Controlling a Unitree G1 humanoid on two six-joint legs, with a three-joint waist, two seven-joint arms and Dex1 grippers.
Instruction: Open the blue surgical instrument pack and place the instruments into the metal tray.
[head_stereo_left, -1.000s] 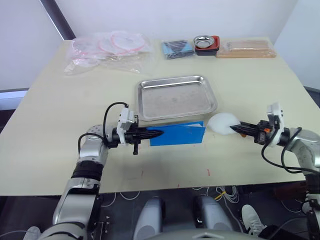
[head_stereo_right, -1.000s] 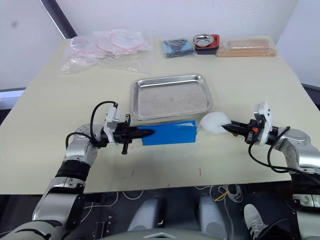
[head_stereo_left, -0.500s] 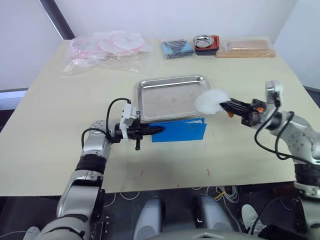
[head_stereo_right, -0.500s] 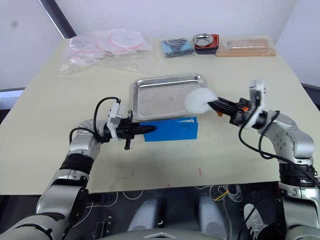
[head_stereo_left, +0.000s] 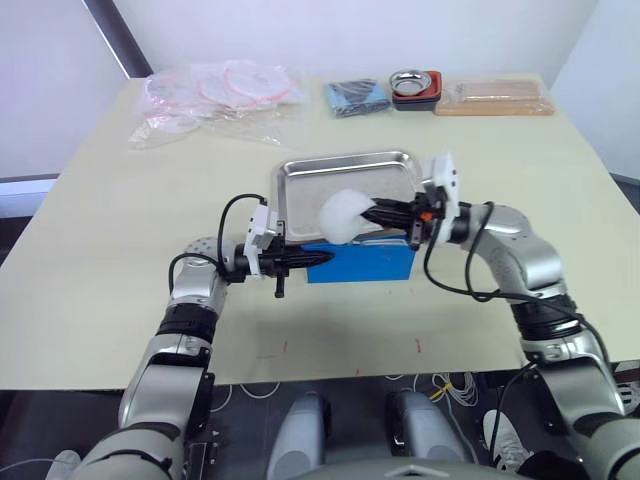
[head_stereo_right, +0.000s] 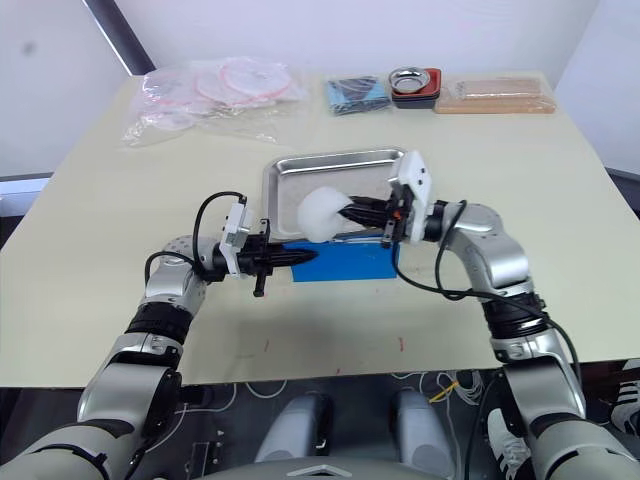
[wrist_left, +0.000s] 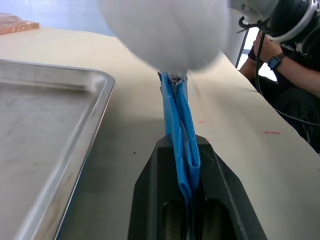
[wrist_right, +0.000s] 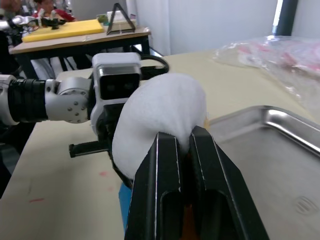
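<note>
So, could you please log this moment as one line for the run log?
left gripper: shut on blue surgical instrument pack | right gripper: shut on white fluffy wad above pack | metal tray: holds no instruments

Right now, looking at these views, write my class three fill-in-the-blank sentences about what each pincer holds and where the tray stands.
1. The left pincer is shut on the edge of the ____ pack.
2. The right pincer grips a fluffy ____ ball.
3. The metal tray lies just ____ the pack, farther from the robot.

Missing words: blue; white; behind
</note>
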